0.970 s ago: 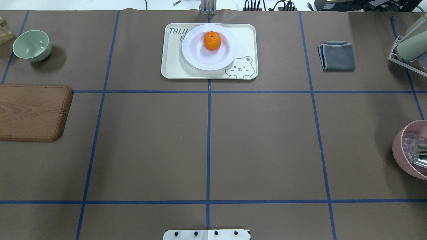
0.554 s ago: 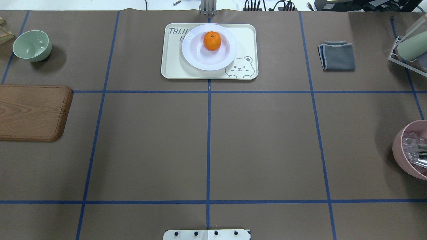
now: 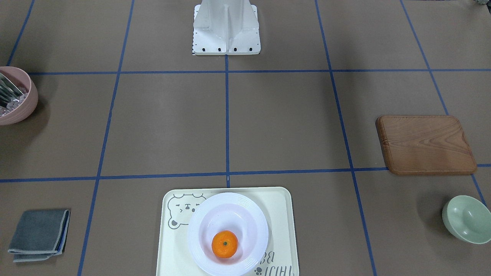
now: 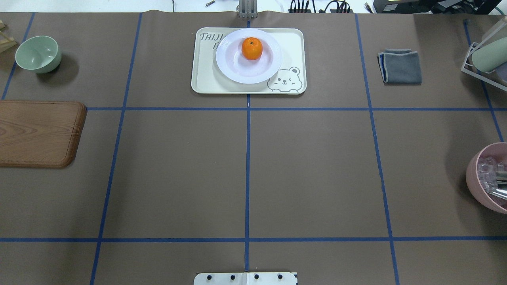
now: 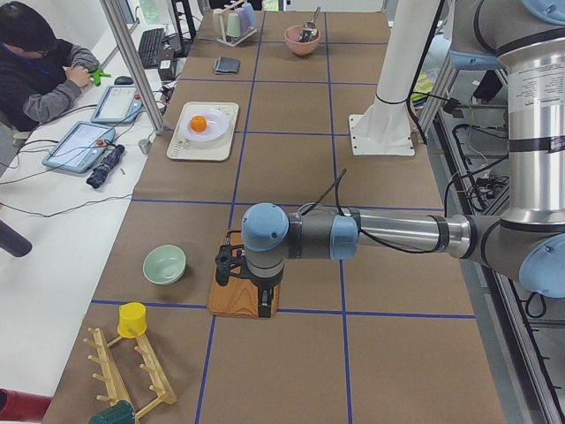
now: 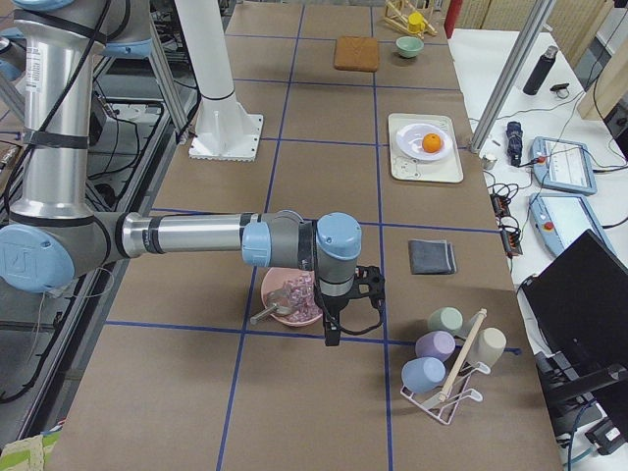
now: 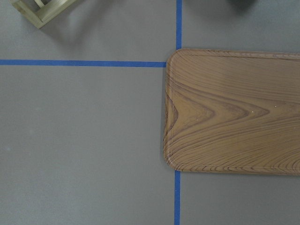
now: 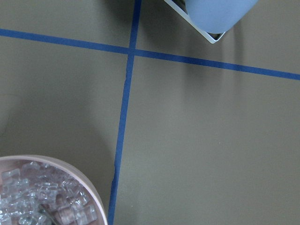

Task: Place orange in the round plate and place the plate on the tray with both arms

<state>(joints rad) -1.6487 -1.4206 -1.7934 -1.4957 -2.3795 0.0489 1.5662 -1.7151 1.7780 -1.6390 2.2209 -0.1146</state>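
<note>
The orange lies in the white round plate, a little off centre. The plate stands on the cream tray at the table's far middle edge. The front-facing view shows the same: orange, plate, tray. Neither gripper is near them. My left gripper hangs over the wooden board at the table's left end. My right gripper hangs beside the pink bowl at the right end. Both show only in the side views, so I cannot tell whether they are open or shut.
A brown wooden board and a pale green bowl sit on the left. A folded grey cloth, a cup rack and a pink bowl of clear pieces sit on the right. A person sits beyond the far edge.
</note>
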